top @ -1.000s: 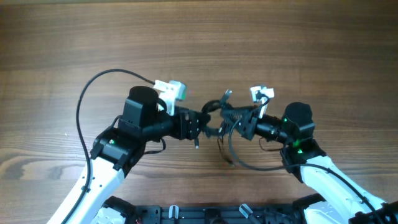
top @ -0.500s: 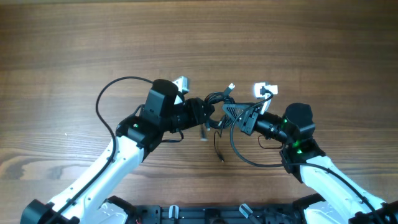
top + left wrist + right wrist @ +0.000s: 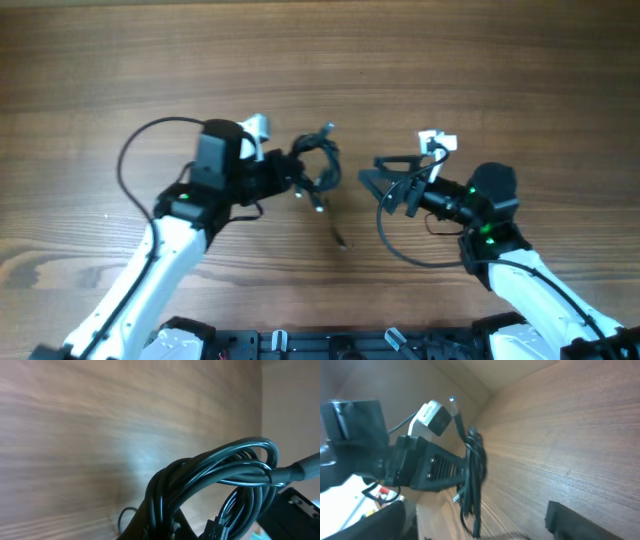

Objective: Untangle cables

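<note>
The cables (image 3: 322,158) are a small coil of thin black cords held well above the wooden table. My left gripper (image 3: 303,178) is shut on the coil's left side. One strand hangs down to a tip (image 3: 341,242) near the table. In the left wrist view the coil (image 3: 215,480) takes up the lower right, pinched at the bottom between my fingers (image 3: 150,527). My right gripper (image 3: 377,177) stands open a short way right of the coil, touching nothing. The right wrist view shows the cables (image 3: 472,460) hanging from the left arm, with one right finger (image 3: 575,520) at the lower right.
A thicker black wire (image 3: 405,250) of the right arm loops below its gripper. Another arm wire (image 3: 135,160) arcs out to the left of the left arm. The wooden table (image 3: 320,50) stretches behind both arms.
My left gripper has shut on the coil and carried it to the left. My right gripper has opened and let go of it. The two grippers now stand apart.
</note>
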Action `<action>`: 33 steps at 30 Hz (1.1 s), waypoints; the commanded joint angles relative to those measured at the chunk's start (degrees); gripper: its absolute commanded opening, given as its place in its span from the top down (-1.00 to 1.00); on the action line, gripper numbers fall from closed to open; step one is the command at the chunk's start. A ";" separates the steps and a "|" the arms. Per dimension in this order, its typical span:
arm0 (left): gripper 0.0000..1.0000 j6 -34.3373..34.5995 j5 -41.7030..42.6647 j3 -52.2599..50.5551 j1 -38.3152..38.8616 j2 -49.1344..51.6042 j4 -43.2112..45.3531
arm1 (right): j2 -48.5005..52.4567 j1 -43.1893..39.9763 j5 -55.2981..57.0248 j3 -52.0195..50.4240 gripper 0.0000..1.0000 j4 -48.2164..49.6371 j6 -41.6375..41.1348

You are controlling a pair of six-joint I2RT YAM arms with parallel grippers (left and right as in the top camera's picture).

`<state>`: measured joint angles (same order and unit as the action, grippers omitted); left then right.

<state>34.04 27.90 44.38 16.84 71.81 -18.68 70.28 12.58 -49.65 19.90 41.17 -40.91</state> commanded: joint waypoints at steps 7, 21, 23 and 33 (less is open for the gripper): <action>0.92 -22.14 -0.35 0.85 0.24 -2.75 -4.33 | -0.26 5.20 -1.14 0.50 -0.18 9.66 -5.75; 0.92 -24.68 -0.33 0.85 6.32 -2.69 -5.51 | -0.20 12.61 14.32 0.50 0.64 9.68 -3.82; 0.92 -24.70 -0.35 0.85 6.29 -2.69 -5.97 | -0.20 12.61 14.32 0.50 0.79 9.27 -2.54; 0.92 -24.63 -0.70 0.85 6.23 -2.69 -6.95 | -0.17 12.59 16.81 0.50 0.50 7.48 -1.29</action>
<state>10.57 26.85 44.38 22.90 69.78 -25.78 70.26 24.88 -32.86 19.94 48.49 -42.76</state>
